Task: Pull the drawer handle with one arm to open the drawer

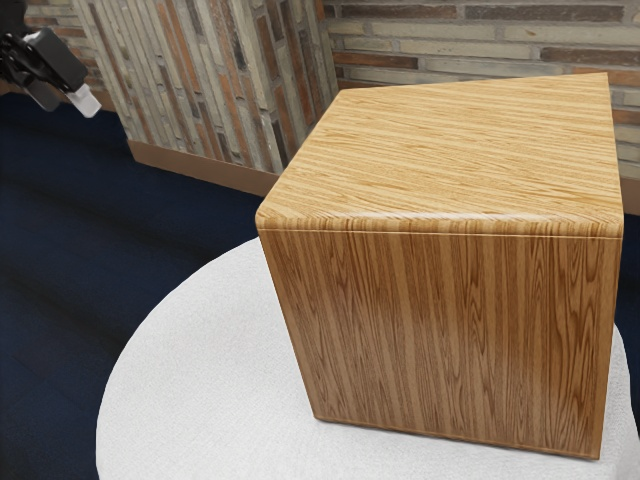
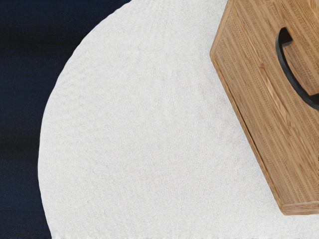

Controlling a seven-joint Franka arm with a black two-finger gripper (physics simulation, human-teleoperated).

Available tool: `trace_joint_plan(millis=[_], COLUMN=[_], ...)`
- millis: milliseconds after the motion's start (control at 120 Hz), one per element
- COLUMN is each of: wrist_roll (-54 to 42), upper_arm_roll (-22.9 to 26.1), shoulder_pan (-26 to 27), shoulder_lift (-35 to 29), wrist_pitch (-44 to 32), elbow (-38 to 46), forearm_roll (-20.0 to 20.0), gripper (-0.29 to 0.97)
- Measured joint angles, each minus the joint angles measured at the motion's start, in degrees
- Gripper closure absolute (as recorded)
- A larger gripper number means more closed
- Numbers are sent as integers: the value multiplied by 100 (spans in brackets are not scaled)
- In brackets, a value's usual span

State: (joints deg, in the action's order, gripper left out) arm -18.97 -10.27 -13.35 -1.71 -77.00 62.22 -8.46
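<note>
We count one wooden drawer cabinet (image 1: 440, 250) and, on its front, one black handle (image 2: 290, 74) — a single curved bar. There is one round white table (image 1: 190, 400), one robot arm (image 1: 40, 60), one dark blue floor (image 1: 80, 260) — and two brick walls (image 1: 200, 80).

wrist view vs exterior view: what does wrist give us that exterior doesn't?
The wrist view adds the black drawer handle on the front face of the wooden cabinet. The exterior view adds the gripper, high at that view's upper left and well away from the cabinet, plus the cabinet's top panel and the brick wall behind. Both share the cabinet, the round white table it stands on and the dark blue floor.
</note>
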Motion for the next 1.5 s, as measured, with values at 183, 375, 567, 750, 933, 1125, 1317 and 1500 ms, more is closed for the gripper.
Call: trace_joint_plan(millis=[183, 375, 567, 750, 933, 1125, 1317, 1500], wrist_roll=[131, 665, 1668, 2393, 2902, 3433, 3900, 4224], upper_arm_roll=[164, 208, 277, 13, -559, -1791, -2630, -2987], shoulder_pan=[-148, 975, 1665, 2875, 2789, 4397, 5874, 6941], shoulder_lift=[141, -1627, -2894, -4863, -5458, -6229, -6854, -6965], wrist_pitch=[55, -1619, -3242, -3309, -4177, -4716, -4947, -4977], elbow=[-26, 2949, 3863, 5353, 6141, 6240, 6210, 6173], forearm_roll=[-47, 483, 978, 2002, 2476, 3004, 4007, 4533], gripper=[2, 2, 2, 2, 2, 2, 2, 2])
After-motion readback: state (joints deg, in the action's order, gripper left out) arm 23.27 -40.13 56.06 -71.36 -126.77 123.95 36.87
